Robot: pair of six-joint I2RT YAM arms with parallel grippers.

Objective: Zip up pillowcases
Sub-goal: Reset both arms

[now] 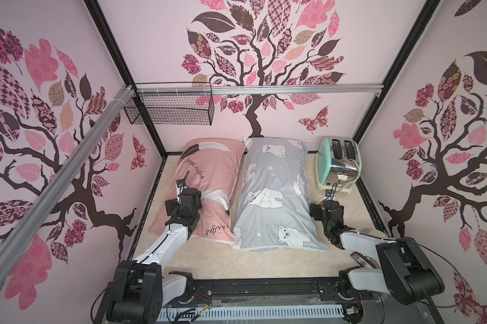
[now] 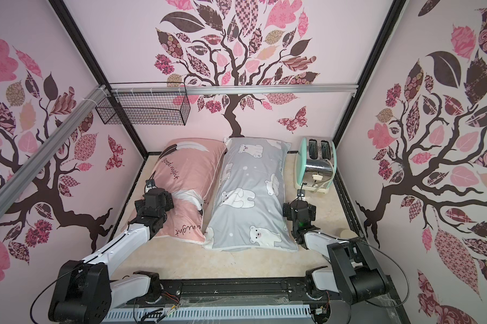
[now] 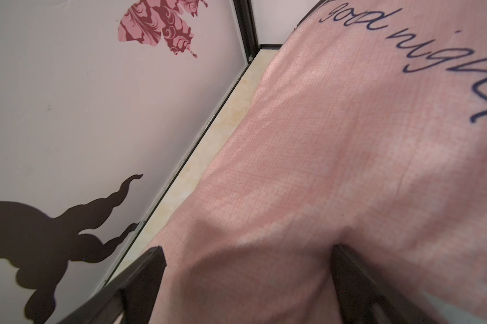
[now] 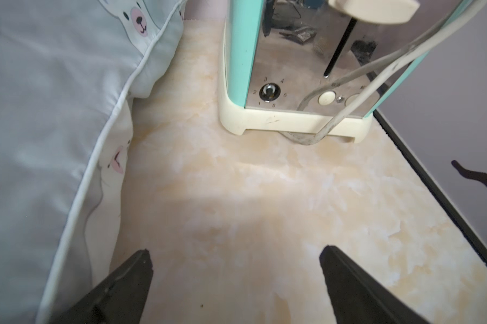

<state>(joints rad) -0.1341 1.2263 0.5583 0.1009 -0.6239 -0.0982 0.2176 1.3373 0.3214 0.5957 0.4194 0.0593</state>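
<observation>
Two pillowcases lie side by side on the table in both top views: a pink one with "good night" script, and a grey one with white bears. My left gripper sits on the pink pillowcase's left side. It is open wide, with a bulge of pink fabric between its fingers. My right gripper is open over bare table, just right of the grey pillowcase's white-piped edge. No zipper shows.
A mint and chrome toaster stands at the back right, its white cord looping down in front of it. A black wire basket hangs on the back rail. Patterned walls close off three sides. Small items lie near the right arm's base.
</observation>
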